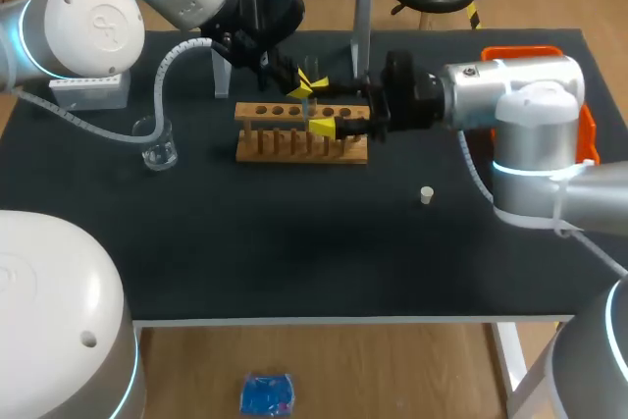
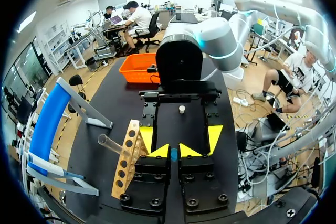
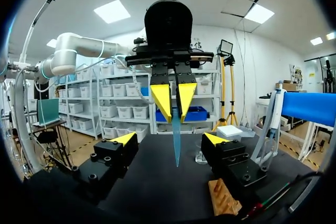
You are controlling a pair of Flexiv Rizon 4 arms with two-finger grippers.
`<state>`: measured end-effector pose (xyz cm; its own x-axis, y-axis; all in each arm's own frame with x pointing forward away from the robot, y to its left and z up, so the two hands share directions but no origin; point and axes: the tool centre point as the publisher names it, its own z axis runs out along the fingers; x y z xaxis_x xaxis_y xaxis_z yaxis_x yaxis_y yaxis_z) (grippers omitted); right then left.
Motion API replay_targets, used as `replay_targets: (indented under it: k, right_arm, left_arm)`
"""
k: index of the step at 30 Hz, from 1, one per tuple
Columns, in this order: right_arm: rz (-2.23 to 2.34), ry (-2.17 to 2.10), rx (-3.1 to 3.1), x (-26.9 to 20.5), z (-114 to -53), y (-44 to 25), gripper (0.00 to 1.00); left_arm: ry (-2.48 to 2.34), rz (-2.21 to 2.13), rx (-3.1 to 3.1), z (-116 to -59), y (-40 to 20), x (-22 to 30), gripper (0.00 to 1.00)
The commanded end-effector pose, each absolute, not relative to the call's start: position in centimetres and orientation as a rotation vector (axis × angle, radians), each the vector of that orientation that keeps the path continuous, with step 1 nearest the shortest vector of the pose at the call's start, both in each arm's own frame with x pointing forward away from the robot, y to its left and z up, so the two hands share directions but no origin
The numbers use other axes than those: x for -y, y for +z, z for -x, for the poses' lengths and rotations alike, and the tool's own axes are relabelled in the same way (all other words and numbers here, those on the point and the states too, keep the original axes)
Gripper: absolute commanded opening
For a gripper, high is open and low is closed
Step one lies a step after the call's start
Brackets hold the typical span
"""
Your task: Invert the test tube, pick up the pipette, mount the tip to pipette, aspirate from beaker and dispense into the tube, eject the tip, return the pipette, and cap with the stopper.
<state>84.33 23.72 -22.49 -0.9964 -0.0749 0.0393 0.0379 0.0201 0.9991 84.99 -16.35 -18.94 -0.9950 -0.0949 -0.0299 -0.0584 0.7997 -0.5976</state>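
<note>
Test tube [image 1: 306, 98] handling is past its first step, I judge: the inverting is finished, and all the pipetting and capping are left.

Head view: the left gripper [image 1: 299, 88] pinches the thin bluish pipette tip just above the wooden rack [image 1: 294, 147], whose visible holes look empty. The right gripper [image 1: 320, 103] is spread wide around it. A glass beaker [image 1: 157, 147] stands well to the rack's left; I cannot tell its filling. The white stopper [image 1: 427, 195] lies loose to the rack's right. Beyond it is an orange tray [image 1: 587, 134], its inside hidden.

Left wrist view: the fingers close on a bluish speck, and the clear test tube [image 2: 113, 144] juts from the rack beside them.

Right wrist view: the pipette tip hangs between the spread fingers, touching neither.
</note>
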Motion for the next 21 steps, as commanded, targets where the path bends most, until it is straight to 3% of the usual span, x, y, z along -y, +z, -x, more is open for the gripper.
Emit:
replay_targets:
  k: [1, 9, 16, 21]
  right_arm:
    - [-0.042, -2.143, 2.181, -24.36, -84.72, -22.57, 0.75]
    - [-0.044, -2.145, 2.180, -24.99, -84.90, -22.65, 0.70]
    - [-0.047, -2.147, 2.172, -25.23, -84.94, -22.63, 0.46]
    - [-0.065, -2.150, 2.166, -25.35, -84.92, -22.56, 0.46]
  left_arm:
    - [-0.962, 0.125, -2.929, -85.01, -18.83, 16.32, 0.00]
    - [-0.962, 0.125, -2.929, -85.01, -18.83, 16.32, 0.00]
    - [-0.962, 0.125, -2.929, -85.01, -18.83, 16.32, 0.00]
    - [-0.962, 0.125, -2.929, -85.01, -18.83, 16.32, 0.00]
